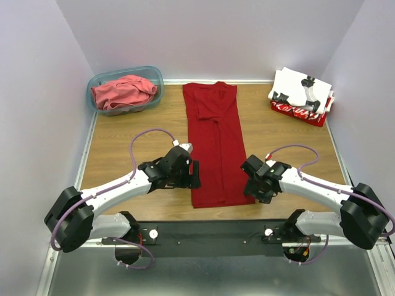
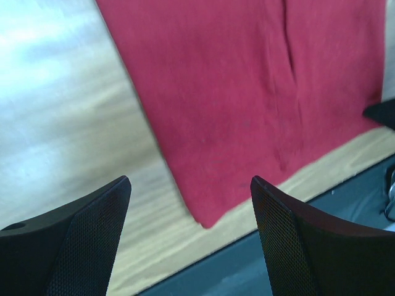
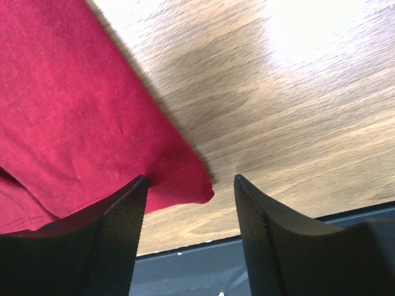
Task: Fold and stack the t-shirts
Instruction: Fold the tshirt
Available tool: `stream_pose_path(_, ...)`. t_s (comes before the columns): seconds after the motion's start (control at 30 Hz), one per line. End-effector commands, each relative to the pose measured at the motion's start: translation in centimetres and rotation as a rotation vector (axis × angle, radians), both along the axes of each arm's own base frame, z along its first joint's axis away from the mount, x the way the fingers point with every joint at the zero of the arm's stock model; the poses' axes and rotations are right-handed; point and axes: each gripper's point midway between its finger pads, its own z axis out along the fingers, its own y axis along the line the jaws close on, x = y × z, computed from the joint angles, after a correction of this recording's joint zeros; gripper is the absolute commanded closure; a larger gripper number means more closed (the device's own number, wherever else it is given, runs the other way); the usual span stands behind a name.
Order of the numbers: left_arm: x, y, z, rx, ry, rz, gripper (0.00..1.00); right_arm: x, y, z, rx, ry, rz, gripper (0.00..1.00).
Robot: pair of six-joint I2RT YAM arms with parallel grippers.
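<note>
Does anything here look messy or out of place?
Only the coral-red t-shirt, crumpled in the teal tub at the far left rather than folded. The deep red t-shirt lies in a neat strip mid-table.

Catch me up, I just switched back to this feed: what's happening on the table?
Both arms are at the deep red t-shirt, which lies folded into a long strip down the middle of the table. The left gripper and right gripper sit open at its two near corners, neither closed on cloth yet. A coral-red t-shirt lies crumpled in the teal tub, far left. Far right, a white printed t-shirt lies on a red lettered one.
</note>
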Motion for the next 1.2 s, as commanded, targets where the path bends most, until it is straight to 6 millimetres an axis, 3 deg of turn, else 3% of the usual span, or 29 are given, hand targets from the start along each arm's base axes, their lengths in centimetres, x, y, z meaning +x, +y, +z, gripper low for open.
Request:
stream_pose_path(0.0, -1.6, -0.6, 0.6, -0.064, 0.035, 0.003, 0.14, 0.4, -1.1, -0.8, -0.051, -0.02, -0.038, 0.37)
stream_pose_path(0.37, -3.6, -0.3, -1.3, 0.002, 0.111, 0.024, 0.14, -0.9, -0.4, -2.0, 0.01, 0.028, -0.025, 0.51)
stream_pose_path(0.5, -4.7, -0.3, -2.4, 0.012, 0.142, 0.025, 0.17, -1.2, -0.3, -2.4, 0.006, 0.055, -0.007, 0.74)
stream_pose_path(0.57, -5.1, -0.6, -2.7, 0.0, 0.158, 0.022, 0.2, -1.3, -0.3, -2.7, -0.002, 0.072, 0.004, 0.79)
stream_pose_path(0.8, -6.5, -1.2, -4.7, 0.036, 0.207, -0.029, 0.33, -1.5, 0.2, -2.8, 0.015, 0.089, 0.012, 0.82)
stream_pose_path(0.93, -6.9, -2.1, -4.9, 0.053, 0.211, -0.061, 0.37, -1.8, 0.0, -2.8, 0.023, 0.091, 0.004, 0.82)
stream_pose_path(1.0, -7.2, -2.2, -5.2, 0.065, 0.222, -0.069, 0.46, -1.9, 0.0, -2.8, 0.028, 0.088, 0.002, 0.82)
stream_pose_path(1.17, -7.7, -1.6, -5.5, 0.102, 0.235, -0.064, 0.53, -2.0, -0.1, -2.7, 0.037, 0.082, -0.007, 0.82)
